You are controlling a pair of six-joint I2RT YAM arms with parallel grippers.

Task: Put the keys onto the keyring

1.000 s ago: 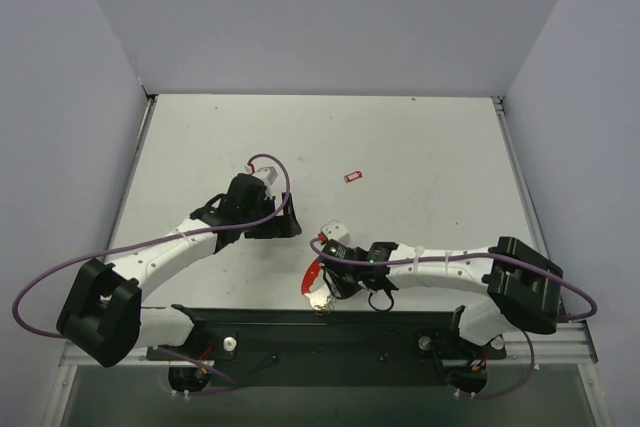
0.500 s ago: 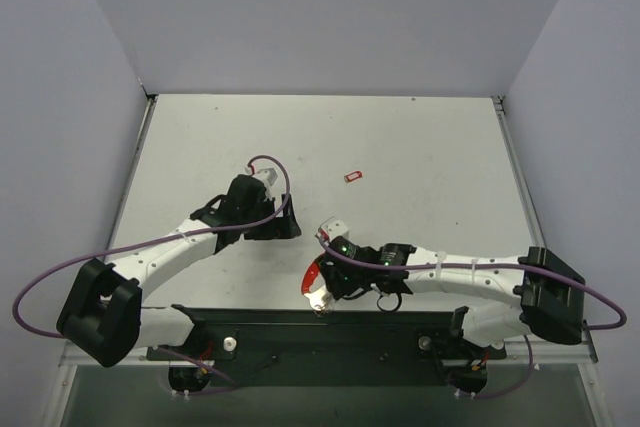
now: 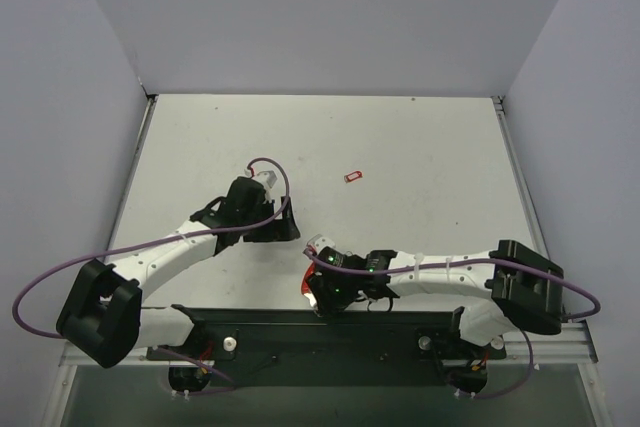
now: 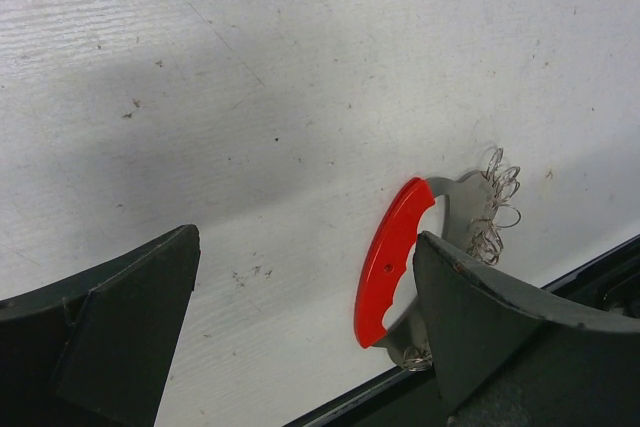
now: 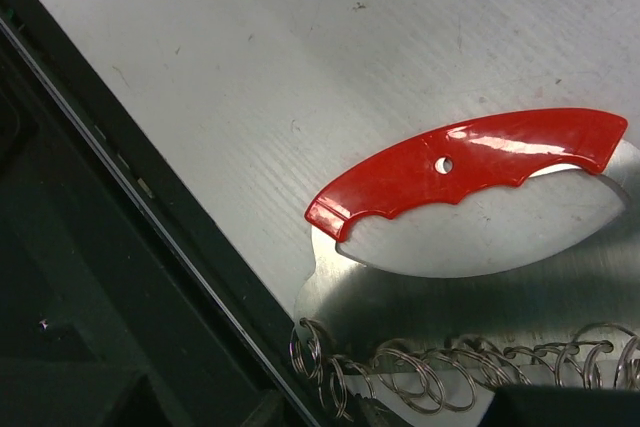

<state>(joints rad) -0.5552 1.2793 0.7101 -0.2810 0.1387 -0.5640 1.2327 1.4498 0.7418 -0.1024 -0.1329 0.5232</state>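
one glossy red curved keyring (image 5: 500,152) trails thin silver wire loops (image 5: 420,372).

Red curved keyring (image 5: 490,159), silver wire rings attached, lies flat — tiny red keys (image 3: 351,177) well apart.
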